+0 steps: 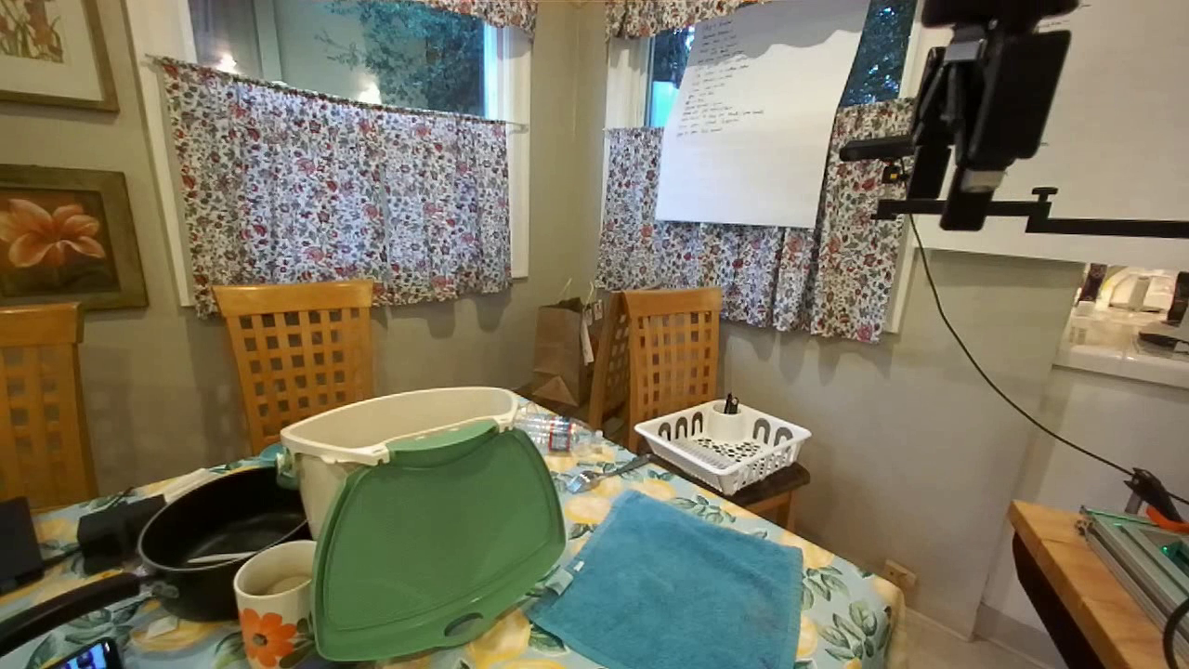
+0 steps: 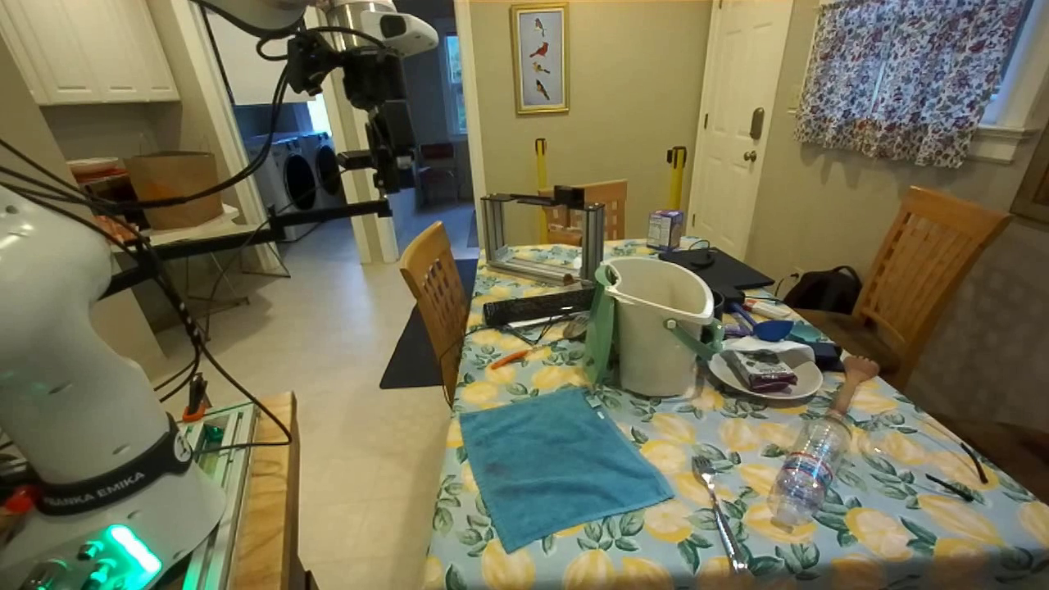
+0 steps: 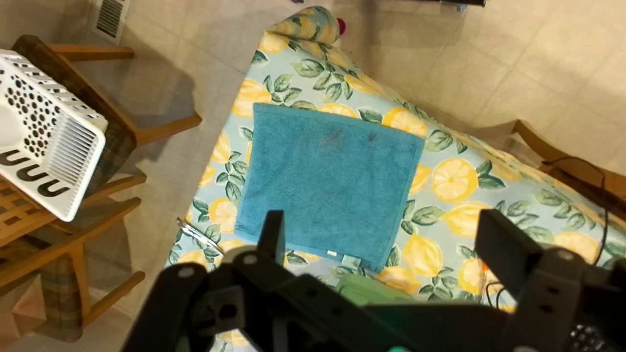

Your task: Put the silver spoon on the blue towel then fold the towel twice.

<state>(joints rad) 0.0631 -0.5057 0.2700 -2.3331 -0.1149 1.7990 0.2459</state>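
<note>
Towel (image 3: 327, 181) lying flat on the surface (image 3: 518, 210), centre of wrist view, past the claw (image 3: 380, 213) along the bottom of frame: jaws spread wide, gripping nothing. Fork (image 3: 199, 235) at lower left, same surface, near the towel but not touching. Rack (image 3: 58, 137) farther off, upper left, on a chair (image 3: 119, 143).

Free room above blue towel (image 3: 327, 181); green lid (image 1: 441, 548) beside, perhaps touching.

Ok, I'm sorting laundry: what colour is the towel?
The towel is teal-blue, with a few darker marks; the wrist view shows it best.
</note>
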